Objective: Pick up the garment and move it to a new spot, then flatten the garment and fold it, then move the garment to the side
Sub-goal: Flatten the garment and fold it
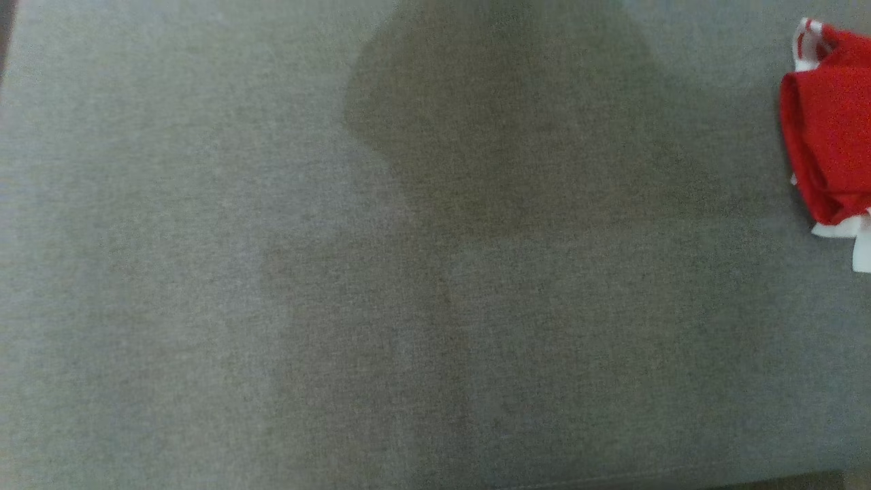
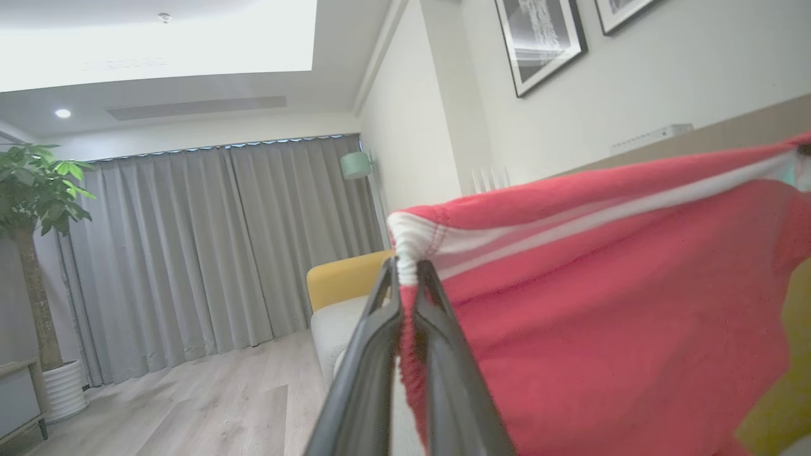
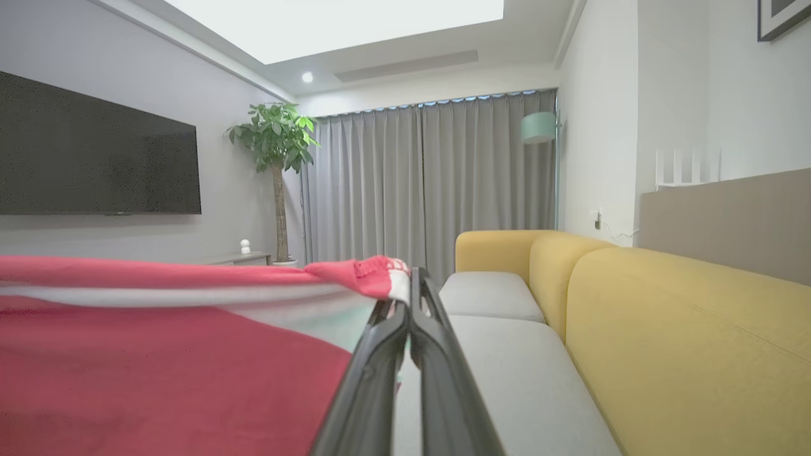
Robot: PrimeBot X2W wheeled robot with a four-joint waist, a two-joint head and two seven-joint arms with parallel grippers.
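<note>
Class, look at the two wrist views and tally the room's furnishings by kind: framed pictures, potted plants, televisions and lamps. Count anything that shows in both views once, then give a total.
framed pictures: 2
potted plant: 1
television: 1
teal lamp: 1
Total: 5

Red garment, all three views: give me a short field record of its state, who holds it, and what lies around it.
item: red garment with white trim
state: held in the air, stretched between both pincers
left pincer: shut on one end of the white-trimmed edge
right pincer: shut on the other end
surroundings: yellow sofa with gray seat cushion
task stage: not yet flattened or folded
</note>
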